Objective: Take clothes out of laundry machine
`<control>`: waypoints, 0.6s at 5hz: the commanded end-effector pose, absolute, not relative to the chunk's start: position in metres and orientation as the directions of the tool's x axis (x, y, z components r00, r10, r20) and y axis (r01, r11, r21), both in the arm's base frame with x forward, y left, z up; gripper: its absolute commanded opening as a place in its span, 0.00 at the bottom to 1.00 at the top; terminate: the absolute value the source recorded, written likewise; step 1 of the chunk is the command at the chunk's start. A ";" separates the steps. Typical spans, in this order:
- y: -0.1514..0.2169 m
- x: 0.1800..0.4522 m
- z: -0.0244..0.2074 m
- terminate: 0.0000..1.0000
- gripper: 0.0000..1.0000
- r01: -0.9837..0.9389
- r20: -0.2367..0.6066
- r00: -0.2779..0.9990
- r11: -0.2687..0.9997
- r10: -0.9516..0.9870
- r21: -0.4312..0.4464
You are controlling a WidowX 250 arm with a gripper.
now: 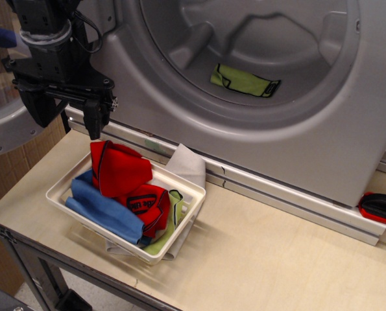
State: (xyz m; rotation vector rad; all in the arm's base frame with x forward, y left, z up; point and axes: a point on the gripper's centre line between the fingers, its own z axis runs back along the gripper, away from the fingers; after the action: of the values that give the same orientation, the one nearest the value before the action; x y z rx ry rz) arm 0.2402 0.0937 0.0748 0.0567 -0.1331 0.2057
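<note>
The lime-green cloth (243, 80) with black edging lies flat on the floor of the drum inside the silver-grey laundry machine (322, 149), whose round opening is wide open. My black gripper (66, 118) hangs at the upper left, outside the machine and above the left end of a white tray (191, 189). Its two fingers (93, 120) stand apart and nothing is between them. It is far to the left of the green cloth.
The tray on the wooden table (270, 253) holds a red cloth (118, 168), a blue cloth and a lime one, and a grey cloth lies under it. The washer's door (8, 133) hangs open at the far left. A red-and-black object (381, 208) lies at the right edge.
</note>
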 end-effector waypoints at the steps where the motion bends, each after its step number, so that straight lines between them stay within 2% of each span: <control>1: 0.094 0.240 0.075 0.00 1.00 -0.207 0.137 0.970 0.977 0.200 0.042; 3: 0.052 0.294 0.088 0.00 1.00 -0.267 0.218 0.939 0.963 0.267 -0.028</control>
State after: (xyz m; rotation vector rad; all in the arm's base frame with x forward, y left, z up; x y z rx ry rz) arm 0.2890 0.0460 0.0770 -0.0061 -0.1834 0.2675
